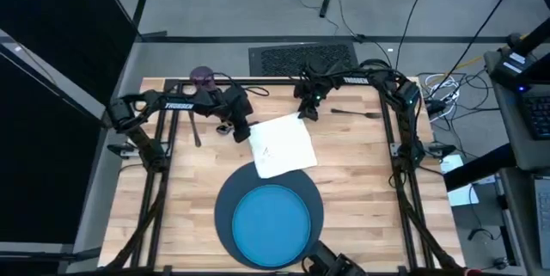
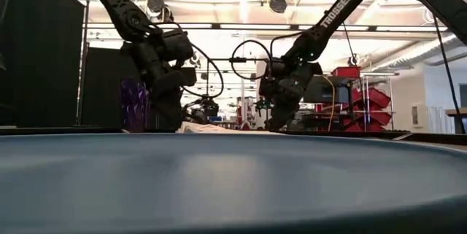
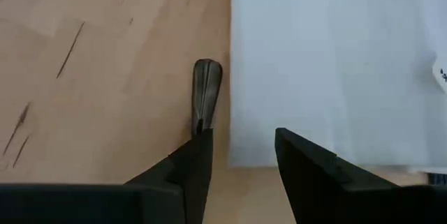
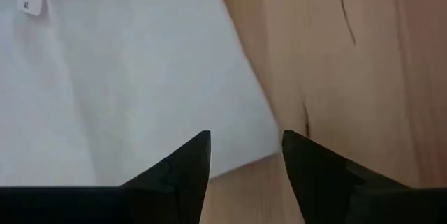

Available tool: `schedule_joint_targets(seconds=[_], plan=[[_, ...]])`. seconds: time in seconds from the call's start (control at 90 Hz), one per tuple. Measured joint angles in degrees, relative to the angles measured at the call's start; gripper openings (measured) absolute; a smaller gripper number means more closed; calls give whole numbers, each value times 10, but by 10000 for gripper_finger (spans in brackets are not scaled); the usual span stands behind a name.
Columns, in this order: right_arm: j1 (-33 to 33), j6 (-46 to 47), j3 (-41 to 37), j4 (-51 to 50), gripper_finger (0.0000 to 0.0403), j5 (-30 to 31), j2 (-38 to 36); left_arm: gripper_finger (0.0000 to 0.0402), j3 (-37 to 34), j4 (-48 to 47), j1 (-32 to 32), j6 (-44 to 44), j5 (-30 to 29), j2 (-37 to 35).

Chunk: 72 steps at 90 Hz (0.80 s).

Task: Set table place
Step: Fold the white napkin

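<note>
Napkin, white square cloth point(image 1: 282, 147), lies mid-table on the pale wood plank table point(image 1: 172, 199), at 12 o'clock from the bright blue round plate point(image 1: 271, 214), which sits on the dark slate-blue round mat point(image 1: 225, 203). The napkin is skewed, its lower corner reaching the mat's rim. Far left at the back stands the small purple cup point(image 1: 203, 76), with a slim metal utensil point(image 1: 196, 128) below it. The left gripper point(image 1: 240, 130) comes next, fingers parted over the napkin's 10 o'clock corner, so the cloth lies at 4 o'clock from it. A dull metal handle tip point(image 3: 207, 88) rests just beside the napkin's edge there. Across the cloth, the right gripper point(image 1: 308, 111) hovers, released, at the 1 o'clock corner, cloth at its 7 o'clock. A metal fork point(image 1: 357, 113) lies at its 3 o'clock. Both arms look equally near; straightening the napkin seems the step in hand.
</note>
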Motion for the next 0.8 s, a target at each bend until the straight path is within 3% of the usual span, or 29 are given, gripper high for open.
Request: schedule_joint_targets(seconds=[0.367, 0.8], plan=[[-1, 3, 0, 47, 167, 25, 10, 141, 0, -5, 0, 1, 10, 0], [8, 3, 2, 15, 167, 31, 9, 141, 0, -12, 0, 5, 10, 0]])
